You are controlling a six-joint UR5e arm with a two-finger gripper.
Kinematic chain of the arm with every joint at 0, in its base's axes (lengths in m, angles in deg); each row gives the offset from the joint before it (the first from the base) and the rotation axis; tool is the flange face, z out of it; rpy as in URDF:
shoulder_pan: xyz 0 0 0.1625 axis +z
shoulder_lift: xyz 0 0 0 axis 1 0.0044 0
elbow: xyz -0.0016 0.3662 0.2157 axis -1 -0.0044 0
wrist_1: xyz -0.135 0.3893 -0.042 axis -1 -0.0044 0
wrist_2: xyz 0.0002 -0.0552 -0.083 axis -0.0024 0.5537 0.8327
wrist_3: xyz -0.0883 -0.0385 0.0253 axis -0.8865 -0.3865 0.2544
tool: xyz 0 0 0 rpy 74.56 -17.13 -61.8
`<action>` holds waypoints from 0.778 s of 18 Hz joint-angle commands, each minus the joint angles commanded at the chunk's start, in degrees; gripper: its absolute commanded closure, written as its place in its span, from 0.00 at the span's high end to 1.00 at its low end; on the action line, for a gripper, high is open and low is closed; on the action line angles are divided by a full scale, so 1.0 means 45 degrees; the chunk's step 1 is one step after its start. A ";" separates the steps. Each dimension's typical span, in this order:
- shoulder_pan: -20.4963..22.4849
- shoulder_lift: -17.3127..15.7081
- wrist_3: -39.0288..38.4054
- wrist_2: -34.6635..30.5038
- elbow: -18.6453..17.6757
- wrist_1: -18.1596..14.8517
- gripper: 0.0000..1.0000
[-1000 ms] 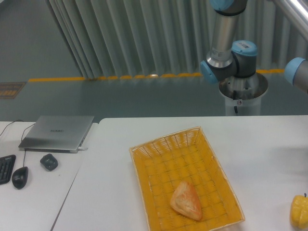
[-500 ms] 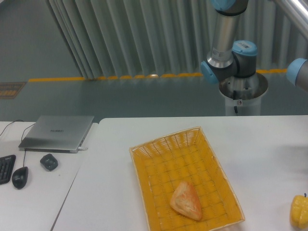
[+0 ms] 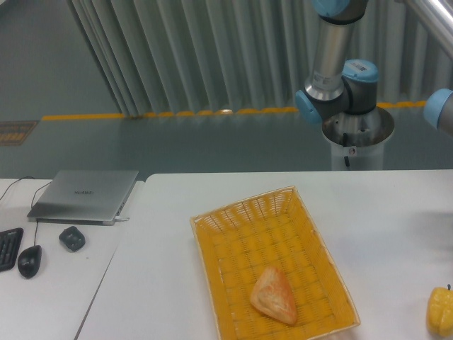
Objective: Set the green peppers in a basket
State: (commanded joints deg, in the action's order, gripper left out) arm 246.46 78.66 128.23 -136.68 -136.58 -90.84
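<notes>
white table (image 3: pixel 212 205) carries the basket (image 3: pixel 241 234) with a pastry (image 3: pixel 274 294) inside; neither green pepper nor gripper shows, so its opening cannot be judged.

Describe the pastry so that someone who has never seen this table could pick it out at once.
Find the yellow-orange wicker basket in the middle of the white table. In its near end lies the pastry, a tan, triangular piece and the only thing in the basket. The yellow ridged pepper is brighter and sits outside the basket, at the table's right edge.

Basket (image 3: pixel 212 230) — pastry (image 3: pixel 273 295) inside
</notes>
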 joint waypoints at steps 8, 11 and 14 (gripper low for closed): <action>0.0059 0.0001 0.0000 -0.0098 0.0487 -0.0232 0.45; 0.0039 -0.0058 -0.0097 -0.0098 0.1325 -0.1674 0.23; 0.0039 -0.0330 -0.0292 -0.0078 0.1582 -0.2128 0.18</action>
State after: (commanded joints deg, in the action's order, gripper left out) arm 246.63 77.18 126.92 -137.04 -129.46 -100.41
